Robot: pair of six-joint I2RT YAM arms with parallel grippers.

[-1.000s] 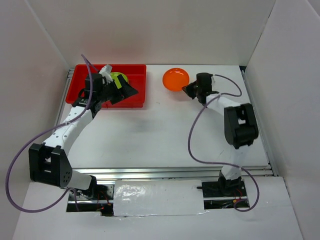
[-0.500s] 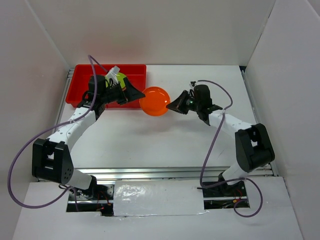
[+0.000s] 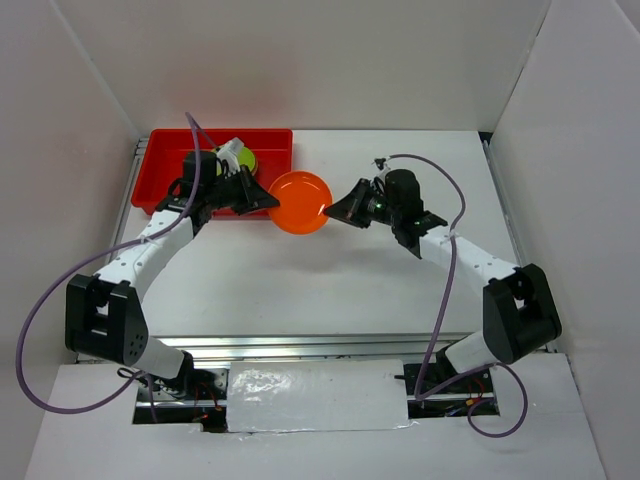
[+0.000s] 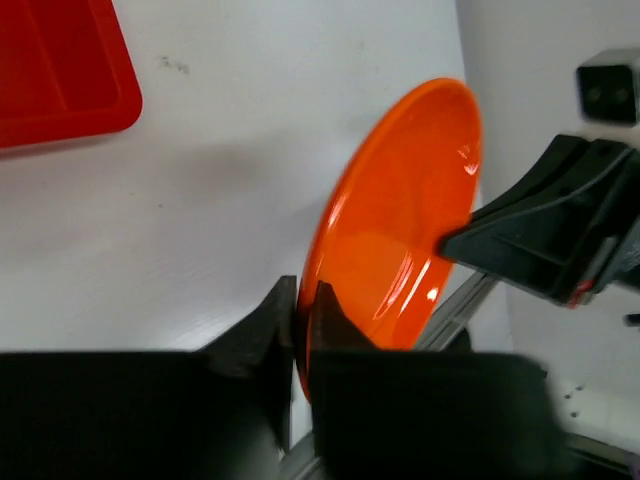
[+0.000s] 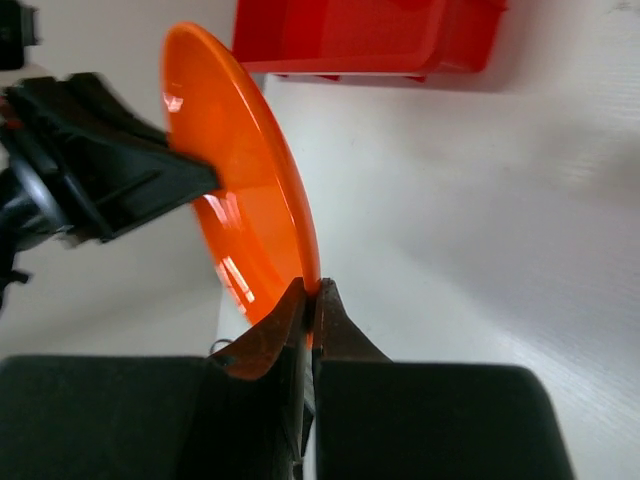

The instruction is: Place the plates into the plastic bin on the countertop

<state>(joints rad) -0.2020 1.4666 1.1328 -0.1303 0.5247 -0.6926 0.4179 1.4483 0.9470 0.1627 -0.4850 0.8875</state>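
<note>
Plate [image 3: 300,202] rim: left tool [image 3: 270,199], right tool [image 3: 335,211]

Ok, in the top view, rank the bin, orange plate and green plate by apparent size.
1. bin
2. orange plate
3. green plate, though the left arm hides most of it, so its rank is unsure.

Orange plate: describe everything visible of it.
The orange plate is a small, round, shallow, glossy saucer, plain and unpatterned, seemingly plastic or glazed. It faces roughly upward, apparently lifted off the countertop, by the near right corner of the red bin. The left gripper and right gripper pinch opposite rims.
</note>
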